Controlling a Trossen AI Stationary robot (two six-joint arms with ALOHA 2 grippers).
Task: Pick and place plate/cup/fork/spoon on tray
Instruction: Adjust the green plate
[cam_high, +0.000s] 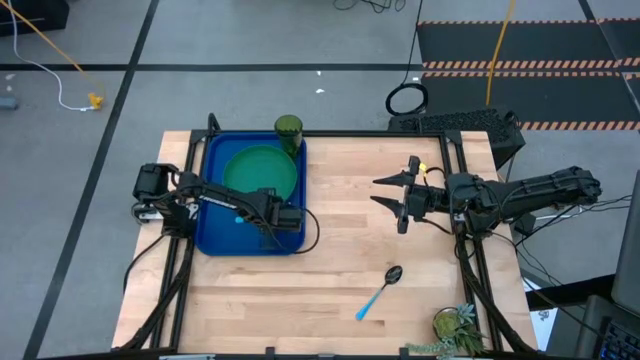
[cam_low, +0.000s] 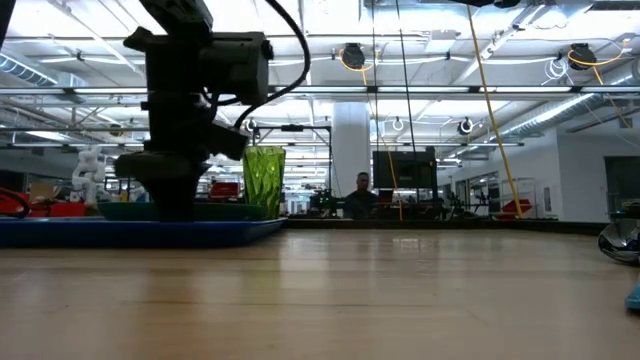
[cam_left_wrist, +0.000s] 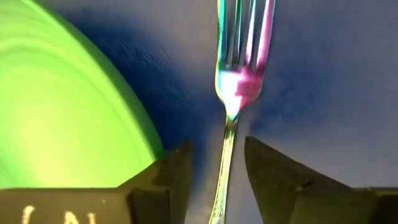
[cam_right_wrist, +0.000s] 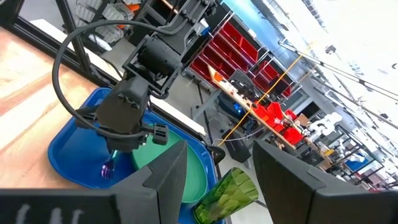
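Note:
The blue tray (cam_high: 215, 238) lies at the table's left, with the green plate (cam_high: 262, 172) flat on its far half. The olive cup (cam_high: 288, 128) stands upright at the tray's far right corner. The fork (cam_left_wrist: 239, 74) lies flat on the tray floor beside the plate. My left gripper (cam_left_wrist: 217, 155) points down over the tray (cam_high: 243, 215), open, one finger on either side of the fork's neck, not touching it. The spoon (cam_high: 383, 286) lies on the bare table at near right. My right gripper (cam_high: 380, 191) hangs open and empty above the table's right half.
A small potted plant (cam_high: 455, 326) stands at the table's near right corner. Bare wood shows between the tray and the spoon. A person (cam_low: 361, 192) sits far off in the room beyond the table.

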